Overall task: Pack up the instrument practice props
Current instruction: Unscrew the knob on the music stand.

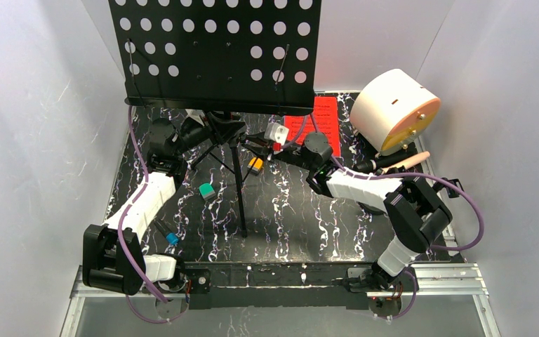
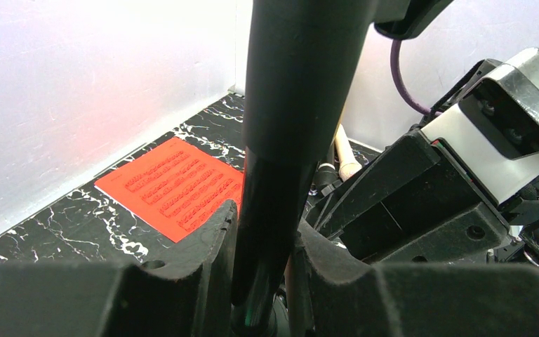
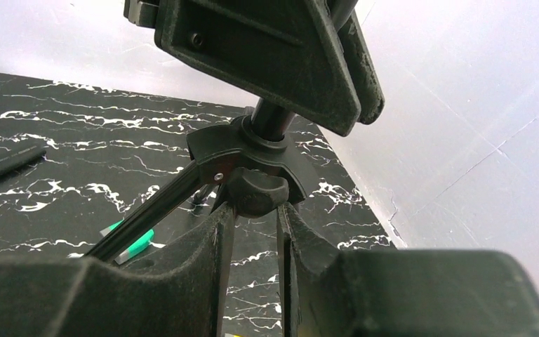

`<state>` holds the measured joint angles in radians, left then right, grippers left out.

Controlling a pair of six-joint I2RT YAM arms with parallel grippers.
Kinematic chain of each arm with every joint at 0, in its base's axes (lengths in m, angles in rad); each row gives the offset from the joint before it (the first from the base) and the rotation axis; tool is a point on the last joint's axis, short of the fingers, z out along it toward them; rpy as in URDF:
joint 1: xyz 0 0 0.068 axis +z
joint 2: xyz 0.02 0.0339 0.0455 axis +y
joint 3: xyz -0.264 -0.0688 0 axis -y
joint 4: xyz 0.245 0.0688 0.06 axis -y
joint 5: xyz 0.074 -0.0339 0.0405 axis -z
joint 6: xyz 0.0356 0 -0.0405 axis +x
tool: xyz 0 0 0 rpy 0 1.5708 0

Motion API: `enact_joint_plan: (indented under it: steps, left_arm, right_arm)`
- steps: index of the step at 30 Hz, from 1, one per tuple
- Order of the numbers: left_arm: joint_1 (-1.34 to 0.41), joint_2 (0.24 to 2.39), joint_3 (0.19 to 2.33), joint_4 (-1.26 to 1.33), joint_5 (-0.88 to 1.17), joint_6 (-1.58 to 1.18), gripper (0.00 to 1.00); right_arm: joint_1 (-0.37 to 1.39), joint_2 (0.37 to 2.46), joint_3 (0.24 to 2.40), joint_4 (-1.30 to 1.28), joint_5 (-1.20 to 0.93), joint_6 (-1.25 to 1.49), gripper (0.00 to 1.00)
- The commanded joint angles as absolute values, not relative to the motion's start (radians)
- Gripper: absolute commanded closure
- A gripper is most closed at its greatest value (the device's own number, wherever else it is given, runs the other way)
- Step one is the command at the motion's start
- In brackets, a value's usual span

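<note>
Standing toward the back of a black marbled table, a black perforated tripod music rack is flanked by two robot arms.
The left gripper is clamped on the rack's pole above the tripod hub. The right gripper has its jaws narrowly parted around the hub's black knob, with contact unclear. A red music sheet lies flat to the rack's right.
</note>
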<state>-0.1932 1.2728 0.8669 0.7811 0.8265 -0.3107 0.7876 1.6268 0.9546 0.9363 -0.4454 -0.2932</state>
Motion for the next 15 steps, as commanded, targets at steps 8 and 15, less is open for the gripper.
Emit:
enact_joint_plan:
  steps: [8,15]
  left_arm:
    - [-0.193,1.285,0.888,0.687,0.808,-0.379,1.0]
    - [-0.193,1.289,0.889,0.687,0.812,-0.38,1.0]
  right_arm:
    - [0.793,1.643,1.024,1.031,-0.438,-0.301,0.61]
    - [0.793,1.655,1.04,1.043,-0.461,-0.297,0.72]
